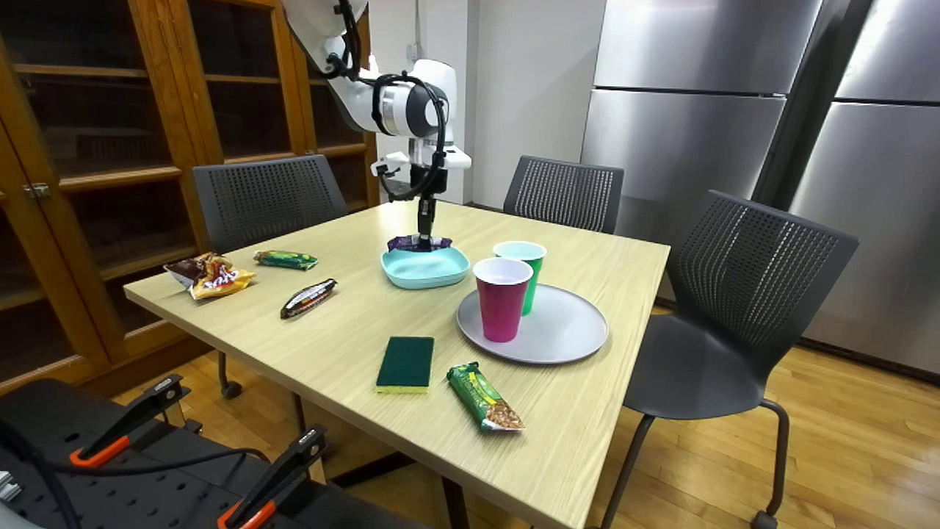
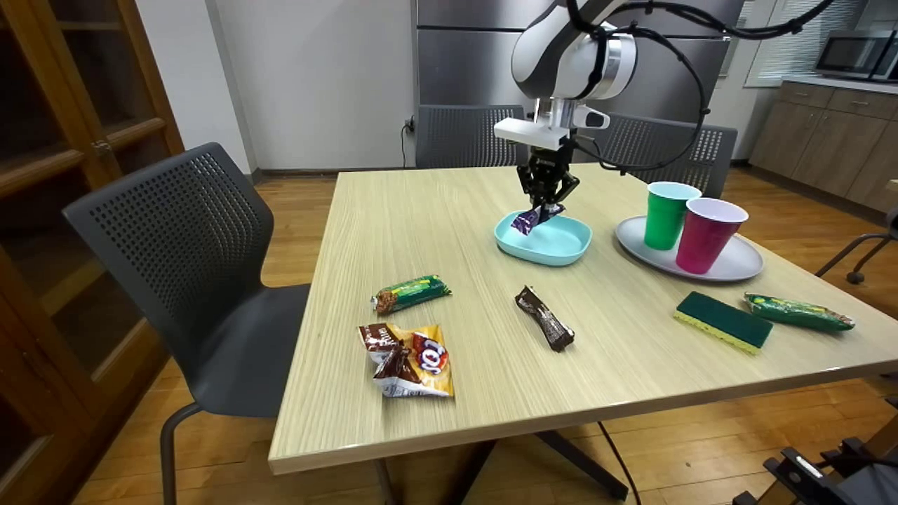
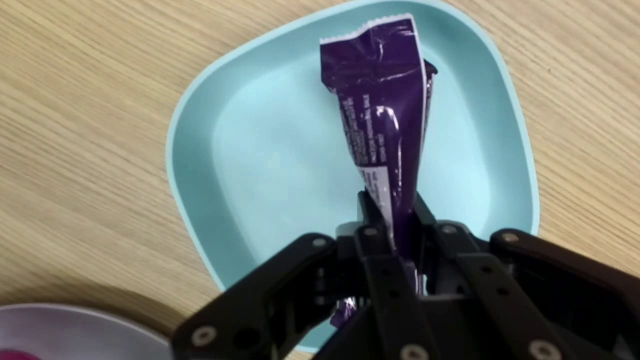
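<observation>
My gripper (image 3: pixel 395 207) is shut on a purple wrapped bar (image 3: pixel 382 100), its fingers on both sides near the bar's middle. The gripper also shows in both exterior views (image 1: pixel 425 241) (image 2: pixel 544 200). The bar is over a light blue dish (image 3: pixel 280 160), low down; whether it touches the dish is unclear. A dark wrapper edge shows beside the bar's far end; I cannot tell if it is part of it. The bar's near end is partly hidden by the fingers. In both exterior views the purple bar (image 1: pixel 400 244) (image 2: pixel 527 221) shows at the dish (image 1: pixel 426 278) (image 2: pixel 544 252).
A grey plate (image 1: pixel 569 330) holds a green cup (image 2: pixel 663 221) and a magenta cup (image 1: pixel 501 308). A sponge (image 1: pixel 406 362), two green wrapped bars (image 1: pixel 481 397) (image 2: pixel 412 293), a dark bar (image 2: pixel 544 319) and a yellow-brown packet (image 2: pixel 410 361) lie on the table. Chairs (image 1: pixel 705 316) surround it.
</observation>
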`<state>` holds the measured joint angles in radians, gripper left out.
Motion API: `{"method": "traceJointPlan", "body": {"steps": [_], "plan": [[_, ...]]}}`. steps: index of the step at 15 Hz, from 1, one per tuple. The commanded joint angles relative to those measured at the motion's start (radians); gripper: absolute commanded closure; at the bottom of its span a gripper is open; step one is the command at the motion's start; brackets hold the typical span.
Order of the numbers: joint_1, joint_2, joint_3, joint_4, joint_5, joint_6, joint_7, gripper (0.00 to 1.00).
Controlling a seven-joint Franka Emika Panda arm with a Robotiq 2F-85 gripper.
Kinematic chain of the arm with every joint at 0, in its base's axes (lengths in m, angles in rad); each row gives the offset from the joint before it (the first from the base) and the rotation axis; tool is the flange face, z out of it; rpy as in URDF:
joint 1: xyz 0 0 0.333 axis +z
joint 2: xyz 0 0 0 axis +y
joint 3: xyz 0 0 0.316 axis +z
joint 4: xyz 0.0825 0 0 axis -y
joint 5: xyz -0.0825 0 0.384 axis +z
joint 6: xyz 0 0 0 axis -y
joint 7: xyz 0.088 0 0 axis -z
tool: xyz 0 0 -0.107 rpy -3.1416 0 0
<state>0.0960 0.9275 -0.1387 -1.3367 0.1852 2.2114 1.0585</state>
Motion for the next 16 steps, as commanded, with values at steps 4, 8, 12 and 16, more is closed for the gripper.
{"method": "traceJointPlan", "body": {"steps": [4, 8, 12, 16], "plan": [[-0.007, 0.09, 0.011, 0.161, -0.031, -0.089, 0.026, 0.56], [-0.013, 0.042, 0.022, 0.118, -0.024, -0.081, -0.008, 0.27], [-0.013, -0.017, 0.024, 0.051, -0.025, -0.105, -0.027, 0.01], [-0.016, -0.09, 0.023, -0.036, -0.032, -0.144, -0.061, 0.0]]}}
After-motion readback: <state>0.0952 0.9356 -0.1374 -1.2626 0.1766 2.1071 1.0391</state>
